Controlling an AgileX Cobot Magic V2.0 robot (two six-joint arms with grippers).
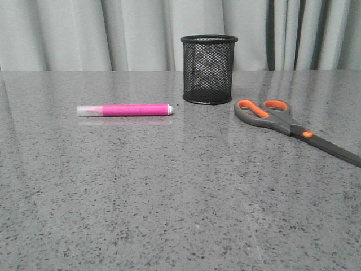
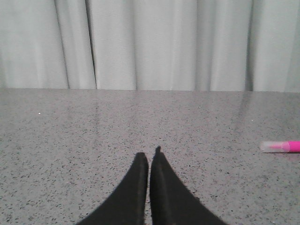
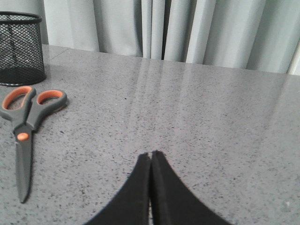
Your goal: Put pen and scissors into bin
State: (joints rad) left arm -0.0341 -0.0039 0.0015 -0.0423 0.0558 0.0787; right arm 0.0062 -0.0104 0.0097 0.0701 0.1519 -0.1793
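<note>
The pink pen (image 1: 124,109) lies flat on the grey table, left of the bin, its clear cap pointing left; its cap end shows in the left wrist view (image 2: 280,146). The black mesh bin (image 1: 208,69) stands upright at the back centre and also shows in the right wrist view (image 3: 19,48). The scissors (image 1: 293,129) lie closed to the bin's right, handles toward the bin; they also show in the right wrist view (image 3: 26,131). My left gripper (image 2: 149,156) is shut and empty over bare table. My right gripper (image 3: 152,155) is shut and empty, away from the scissors. Neither gripper shows in the front view.
The speckled grey table (image 1: 169,197) runs back to a pale grey curtain (image 1: 113,34).
</note>
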